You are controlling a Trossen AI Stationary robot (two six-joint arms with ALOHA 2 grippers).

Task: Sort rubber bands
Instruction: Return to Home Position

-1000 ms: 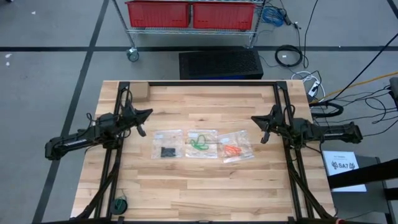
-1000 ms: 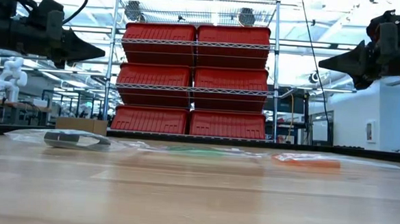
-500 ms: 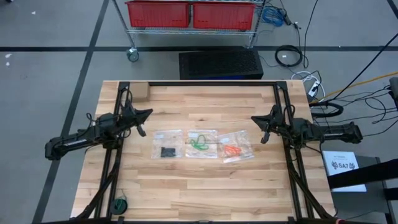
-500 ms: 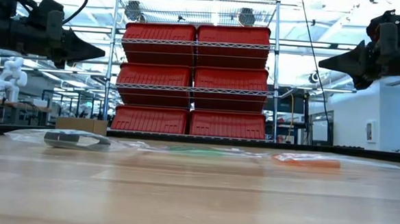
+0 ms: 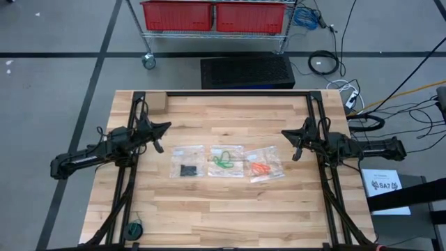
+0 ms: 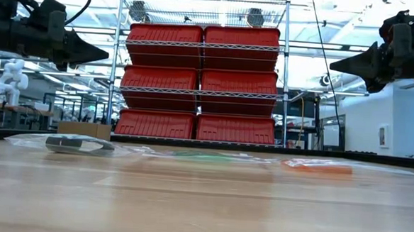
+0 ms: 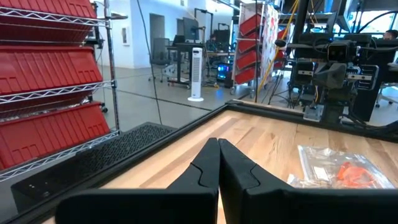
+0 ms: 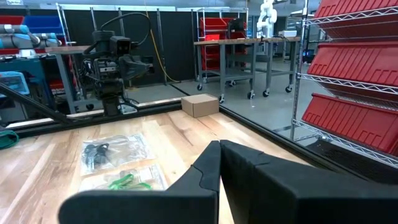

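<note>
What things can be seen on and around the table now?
Table: one, light wood, centre.
Zip bags: three, clear, in a row at the table's centre.
Black rubber bands: a few, in the left bag.
Green rubber bands: a few, in the middle bag.
Orange rubber bands: a few, in the right bag.
Cardboard box: one, brown, table's far left corner.
Bins: six, red, on the wire shelf behind the table.
Mat: one, black, on the floor behind the table.
Left gripper: dark, shut, empty, over the table's left side.
Right gripper: dark, shut, empty, over the table's right side.
</note>
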